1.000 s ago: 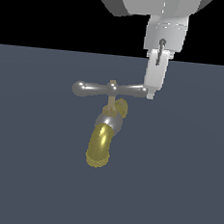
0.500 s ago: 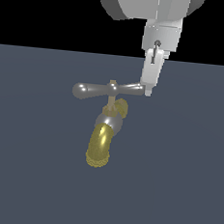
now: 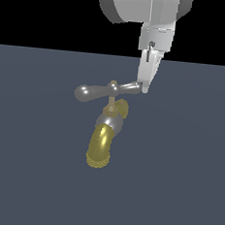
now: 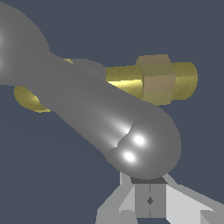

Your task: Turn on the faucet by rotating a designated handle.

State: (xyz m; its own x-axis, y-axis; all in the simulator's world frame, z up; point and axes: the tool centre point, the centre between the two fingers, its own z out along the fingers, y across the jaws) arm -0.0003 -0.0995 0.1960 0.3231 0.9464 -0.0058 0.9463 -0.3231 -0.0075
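Note:
The faucet [image 3: 101,145] stands on a dark grey floor, its curved gold spout pointing toward the camera in the exterior view. On top sits the handle [image 3: 94,92], a silver-grey crossbar slightly tilted, with its end on the exterior view's right raised. My gripper [image 3: 145,87] hangs down from above with its white fingers together, and its tip touches that raised end from the side. In the wrist view the handle [image 4: 109,118] fills the picture, its rounded end right against my gripper [image 4: 149,199]. The gold stem [image 4: 157,81] shows behind it. Nothing sits between the fingers.
A flat dark grey floor [image 3: 185,189] surrounds the faucet on all sides, with a black background above it. A silver-grey collar [image 3: 109,121] joins the stem to the spout.
My gripper has shifted a little toward the exterior view's left and up, staying against the handle's end. The crossbar has turned slightly, so that end now sits higher than before.

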